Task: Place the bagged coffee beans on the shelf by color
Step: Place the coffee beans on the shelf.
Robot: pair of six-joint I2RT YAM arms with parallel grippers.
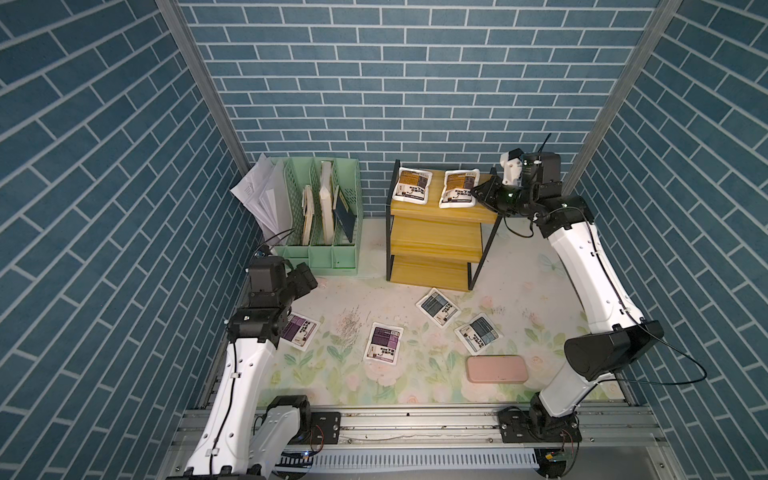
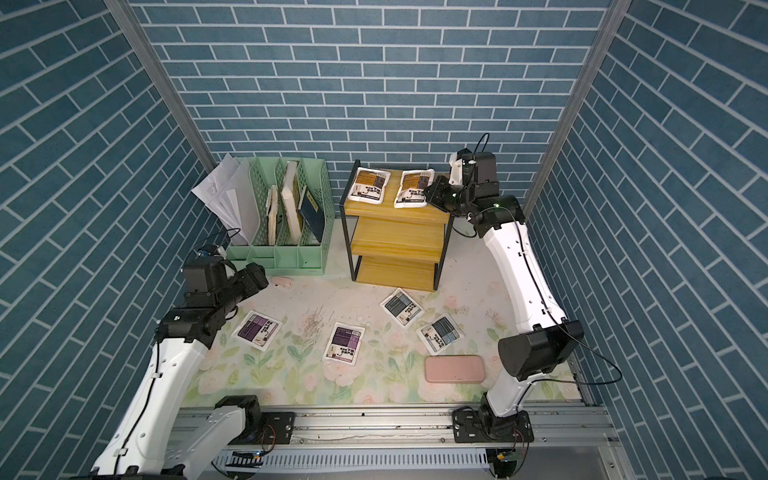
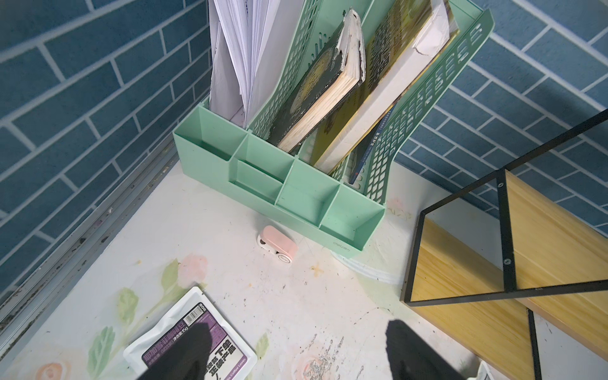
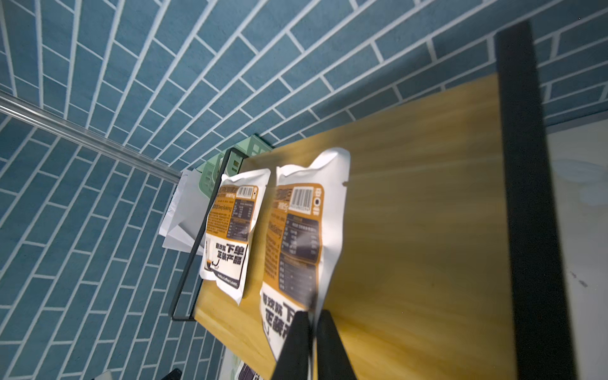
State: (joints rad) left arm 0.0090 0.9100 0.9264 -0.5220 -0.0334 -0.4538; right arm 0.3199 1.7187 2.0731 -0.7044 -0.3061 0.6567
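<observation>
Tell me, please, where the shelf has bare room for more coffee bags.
The middle board and bottom board are bare. The top board is crowded: the left orange pouch and right orange pouch lie side by side, the right gripper at the latter's edge.

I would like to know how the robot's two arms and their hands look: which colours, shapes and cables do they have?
The left arm and the right arm have smooth white shells between boxy black joints. Thin black cables run along them. The left hand and the right hand each have two black tapering fingers.
</observation>
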